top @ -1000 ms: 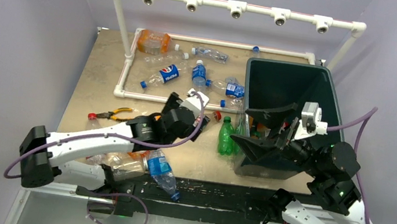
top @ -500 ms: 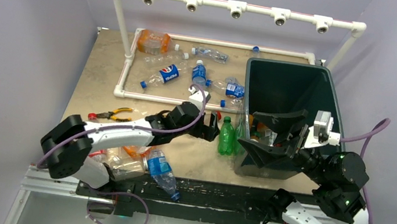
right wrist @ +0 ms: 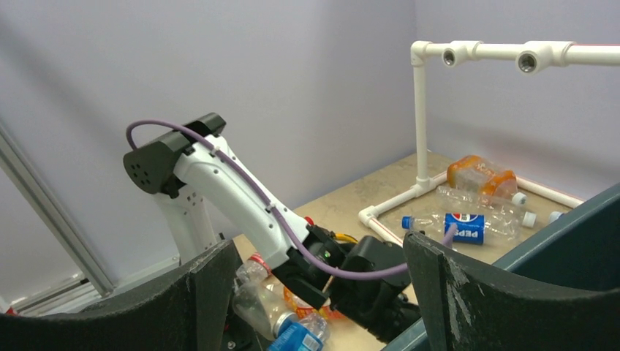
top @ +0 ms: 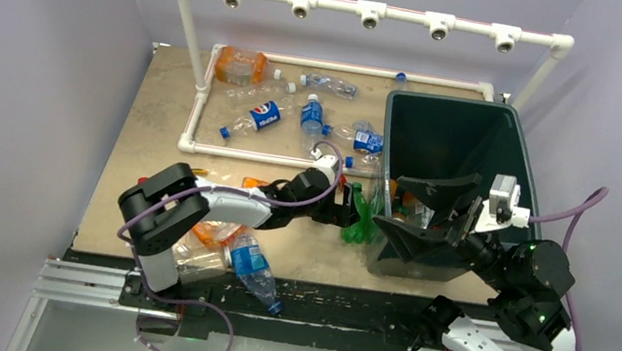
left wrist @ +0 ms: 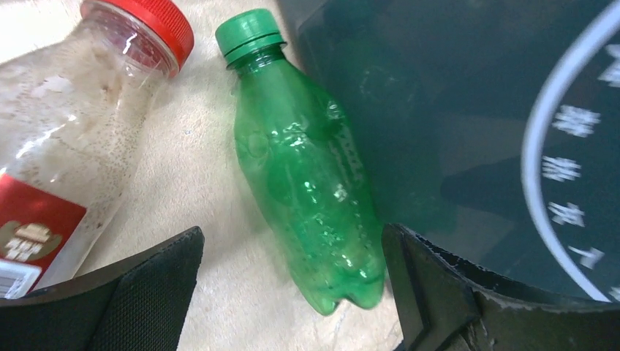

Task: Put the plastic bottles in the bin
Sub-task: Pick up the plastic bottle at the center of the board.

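A green bottle [left wrist: 311, 183] with a green cap lies on the table against the dark green bin [left wrist: 453, 110]. My left gripper [left wrist: 292, 285] is open, its jaws on either side of the bottle's base without touching it; in the top view it [top: 348, 210] sits low beside the green bottle [top: 363, 220]. A clear red-capped bottle [left wrist: 66, 139] lies to the left. The bin [top: 513, 149] stands at the right. My right gripper [top: 426, 212] is open and empty above the bin's near end. Several bottles [top: 264, 116] lie at the back.
A white pipe frame [top: 202, 78] bounds the far bottles. Yellow-handled pliers [top: 178, 179] lie at the left. Crushed bottles [top: 250, 259] sit by the table's near edge under the left arm. The left arm [right wrist: 219, 183] shows in the right wrist view.
My left arm has stretched right and dropped low, bringing its open gripper around the green bottle's base by the bin. The right gripper has shifted slightly and stays open.
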`<action>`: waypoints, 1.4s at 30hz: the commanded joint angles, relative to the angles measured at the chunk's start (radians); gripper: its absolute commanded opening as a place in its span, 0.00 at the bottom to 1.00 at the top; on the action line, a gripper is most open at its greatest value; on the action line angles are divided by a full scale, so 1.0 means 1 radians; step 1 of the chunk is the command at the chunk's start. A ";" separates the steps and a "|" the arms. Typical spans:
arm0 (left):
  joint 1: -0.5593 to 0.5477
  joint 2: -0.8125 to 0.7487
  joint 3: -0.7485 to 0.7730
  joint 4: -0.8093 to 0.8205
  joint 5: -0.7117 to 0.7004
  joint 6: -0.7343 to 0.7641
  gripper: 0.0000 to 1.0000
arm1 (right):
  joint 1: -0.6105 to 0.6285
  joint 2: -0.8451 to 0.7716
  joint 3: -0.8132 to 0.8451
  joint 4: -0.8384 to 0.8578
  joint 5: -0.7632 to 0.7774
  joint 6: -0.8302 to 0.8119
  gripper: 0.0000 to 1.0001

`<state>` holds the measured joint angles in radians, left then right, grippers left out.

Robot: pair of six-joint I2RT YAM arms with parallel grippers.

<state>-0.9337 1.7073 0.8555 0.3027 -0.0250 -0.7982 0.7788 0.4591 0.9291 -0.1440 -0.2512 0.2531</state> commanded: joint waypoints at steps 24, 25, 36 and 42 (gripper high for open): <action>-0.004 0.126 0.050 0.131 0.042 -0.027 0.52 | 0.002 -0.021 0.012 -0.029 0.056 -0.005 0.89; -0.005 0.112 0.044 0.135 0.044 -0.023 0.48 | 0.002 -0.020 0.014 -0.029 0.056 -0.005 0.89; -0.011 -0.289 -0.029 -0.006 -0.023 0.066 0.23 | 0.002 -0.011 0.035 -0.001 0.042 0.012 0.89; -0.013 -0.675 0.007 -0.225 -0.131 0.296 0.21 | 0.002 0.019 0.068 0.068 0.064 0.047 0.89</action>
<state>-0.9436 1.2423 0.8249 0.2111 -0.0635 -0.6922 0.7788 0.4522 0.9417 -0.1593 -0.2180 0.2672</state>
